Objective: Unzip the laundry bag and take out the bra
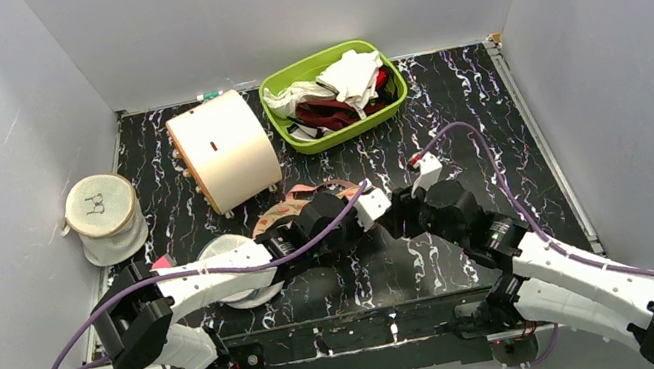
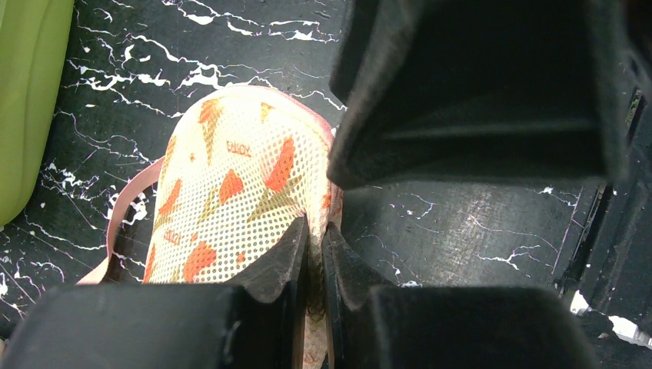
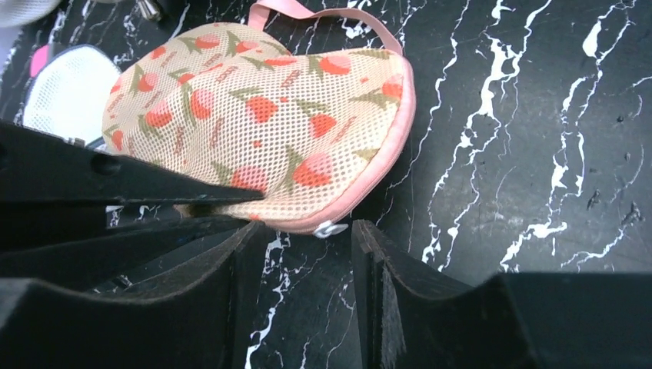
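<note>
The laundry bag (image 3: 261,115) is held up at one end over the black marbled table, peach mesh with a red and green print and pink zip edging. Its silver zip pull (image 3: 330,228) sits at the near edge. My right gripper (image 3: 304,231) is open just short of that pull, its fingers on either side and not touching it. My left gripper (image 2: 315,246) is shut on the edge of the laundry bag (image 2: 231,200), with the fabric pinched between its fingertips. In the top view the laundry bag (image 1: 291,203) shows only partly under the left arm. The bra is out of view.
A green bin (image 1: 395,101) with white cloths and a dark red garment stands at the back. A cream cylinder bag (image 1: 224,152) lies left of it. A small white mesh pouch (image 1: 104,219) sits at the far left. A white mesh disc (image 1: 235,262) lies under the left arm.
</note>
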Robot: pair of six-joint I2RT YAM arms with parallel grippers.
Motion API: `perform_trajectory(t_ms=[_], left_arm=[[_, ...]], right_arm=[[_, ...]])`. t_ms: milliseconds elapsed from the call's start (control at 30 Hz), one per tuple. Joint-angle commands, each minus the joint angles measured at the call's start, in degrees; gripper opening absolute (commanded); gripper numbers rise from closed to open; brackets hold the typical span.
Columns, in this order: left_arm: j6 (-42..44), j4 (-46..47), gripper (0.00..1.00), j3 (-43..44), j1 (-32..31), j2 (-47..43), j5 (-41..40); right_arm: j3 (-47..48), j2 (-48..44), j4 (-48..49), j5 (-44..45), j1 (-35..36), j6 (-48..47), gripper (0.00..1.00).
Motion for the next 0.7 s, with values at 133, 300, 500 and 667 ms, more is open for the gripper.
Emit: perform_trajectory(t_ms=[133,300,500,667], left_arm=[[0.2,-0.3,0.0,1.0,0.4,-3.5,0.2],[0.8,-0.1,0.0,0.7,0.5,-4.0,0.6],[0.7,0.0,0.0,0.6,0.6,-3.9,2.2],[0.9,0.2,0.0,0.4,0.6,-5.7,2.8]], right_arm=[[-7.5,0.1,19.7,-37.4,-23.5,-3.6,0.45],[-13.6,1.9,29.7,-51.3,-28.0,-3.2,0.45],[-15.9,5.1,37.6,-54.2,-29.5,-3.3,0.42],[-15.9,8.7,44.5,-56.4,-29.8,-2.9,0.3]])
